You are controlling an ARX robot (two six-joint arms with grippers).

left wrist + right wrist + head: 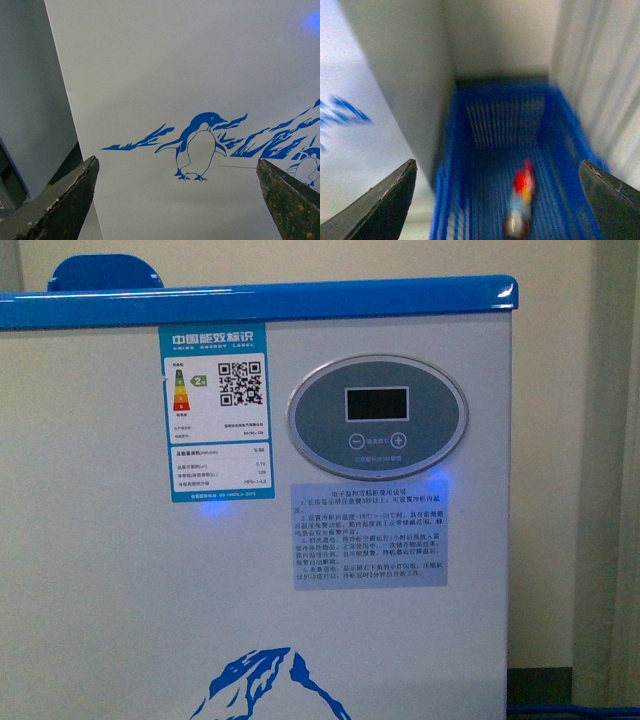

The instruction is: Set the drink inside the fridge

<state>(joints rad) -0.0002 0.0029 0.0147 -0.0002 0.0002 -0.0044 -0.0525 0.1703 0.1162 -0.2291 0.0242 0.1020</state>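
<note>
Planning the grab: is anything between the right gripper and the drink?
Nothing: in the blurred right wrist view, the open right gripper looks straight at the drink lying in the blue basket.

fridge (100, 590): white body, blue rim (300, 298) | label (215, 410): blue border, black QR, green-to-red bars | panel (378, 418): grey oval, dark display | notice (372, 535): pale blue-grey, dark print | decal (200, 147): blue penguin and peaks | basket (560, 130): blue mesh | drink (522, 195): red top, whitish middle (blurred)

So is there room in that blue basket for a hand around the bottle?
Yes: bare basket floor lies between the drink and the far end, and along both sides. Outside it is tight, wedged between fridge and a pale upright surface.
</note>
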